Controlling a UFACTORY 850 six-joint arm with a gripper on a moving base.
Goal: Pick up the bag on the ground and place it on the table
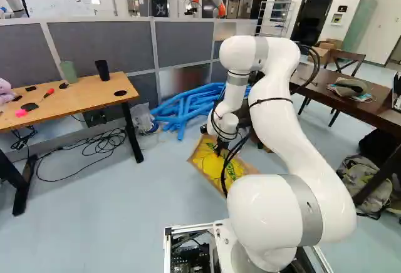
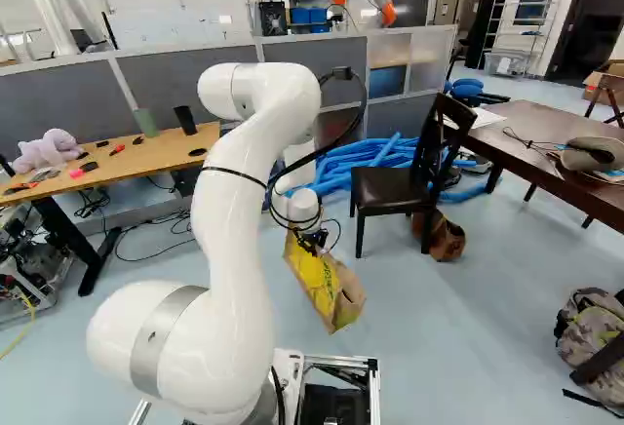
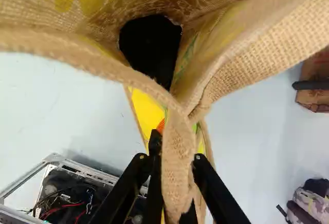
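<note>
One yellow-and-tan bag [image 2: 314, 275] is what I have at the end effector [image 2: 312, 243], low ahead of my base, nearer me than the blue tubes [image 1: 188, 107]. Its long axis slants: in the right base view it runs from the end effector down toward the lower right; in the left base view it also drops rightward, yellow face up. I can't tell whether its lower end touches the floor [image 2: 429, 347]. Through the wrist view, its mouth gapes ahead of the end effector [image 3: 176, 150], which is pinching a folded strip of its rim. The pale wooden tabletop [image 1: 75, 103] and the dark tabletop [image 2: 556, 147] stand well apart from it.
</note>
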